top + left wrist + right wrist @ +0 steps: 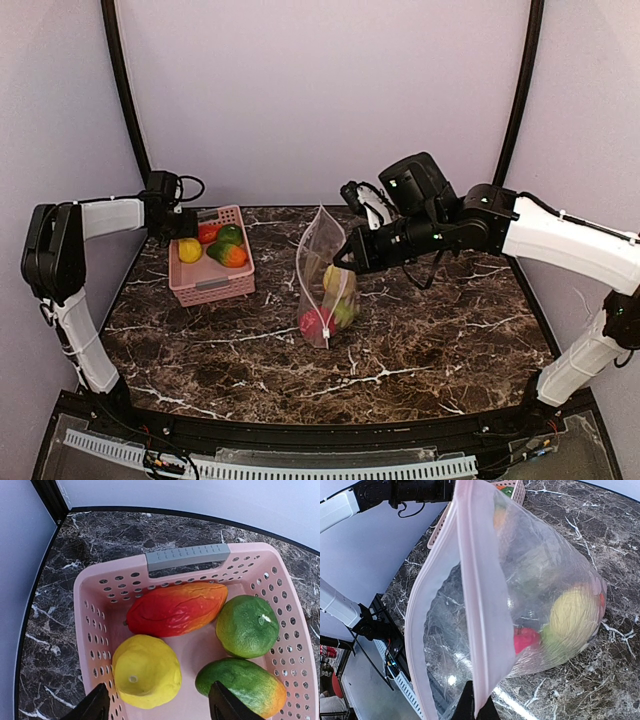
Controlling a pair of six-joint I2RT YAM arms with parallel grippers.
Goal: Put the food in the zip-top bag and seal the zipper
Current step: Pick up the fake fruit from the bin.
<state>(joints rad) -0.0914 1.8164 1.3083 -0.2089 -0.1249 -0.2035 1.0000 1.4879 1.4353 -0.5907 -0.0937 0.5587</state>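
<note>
Holding the bag (pixel 322 262) upright near the middle of the table (pixel 430 340), the right gripper (pixel 345 262) is clamped on its pink zipper (pixel 480 605). Yellow, red and green food (pixel 318 322) lies at the bottom of the bag. At ten o'clock, the left gripper (pixel 160 706) hangs over the basket (pixel 205 287), fingers apart, just above a yellow fruit (pixel 145 670).

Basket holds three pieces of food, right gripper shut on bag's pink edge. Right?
Four, not three: left wrist view shows a red-orange piece, a yellow one, a round green one and a green-orange one in the basket. Right gripper grips the bag's pink edge.
</note>
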